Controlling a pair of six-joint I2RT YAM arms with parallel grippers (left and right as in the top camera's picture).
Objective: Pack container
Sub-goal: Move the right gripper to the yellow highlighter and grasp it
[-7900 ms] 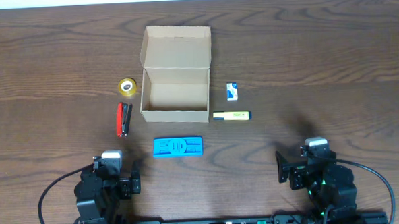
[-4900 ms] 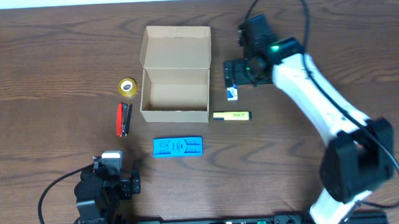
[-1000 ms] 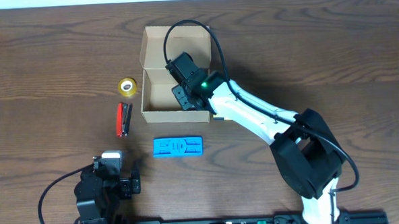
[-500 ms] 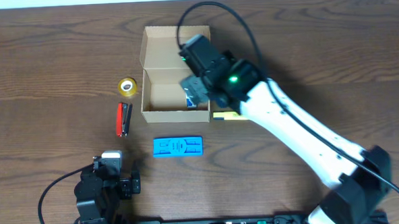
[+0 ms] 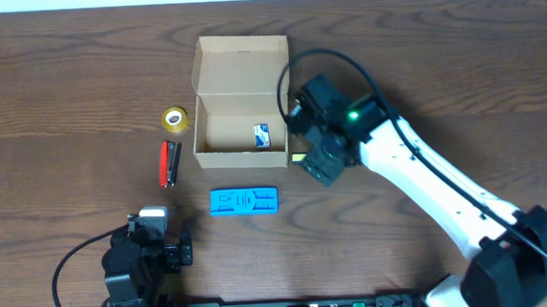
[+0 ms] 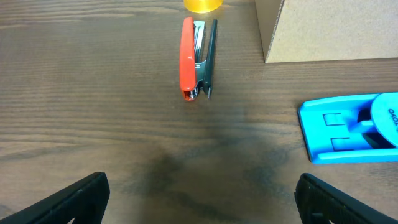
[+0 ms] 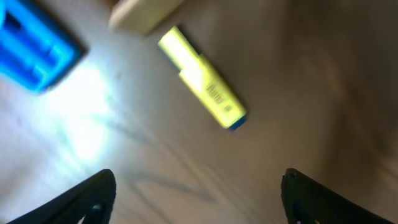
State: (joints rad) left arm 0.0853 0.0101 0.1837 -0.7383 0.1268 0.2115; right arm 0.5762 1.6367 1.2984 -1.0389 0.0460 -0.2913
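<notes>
The tan cardboard container (image 5: 240, 127) stands open at the table's middle back, its flap lid (image 5: 242, 62) folded away behind it. A small blue-and-white item (image 5: 262, 135) lies inside at the right. My right gripper (image 5: 318, 165) is open and empty, hovering just off the box's front right corner. In the right wrist view (image 7: 199, 193) a yellow highlighter (image 7: 202, 87) lies on the table below it, beyond the fingertips. My left gripper (image 5: 159, 234) rests open at the front left, its fingers wide apart in the left wrist view (image 6: 199, 199).
A red stapler (image 5: 168, 164) and a yellow tape roll (image 5: 173, 119) lie left of the box. A flat blue rectangular item (image 5: 244, 201) lies in front of it. The stapler (image 6: 189, 59), the blue item (image 6: 351, 127) and the box wall (image 6: 329, 31) show in the left wrist view.
My right arm pulled back out of the box toward the right front, and the small blue-and-white item now lies inside the box. The left arm has not moved.
</notes>
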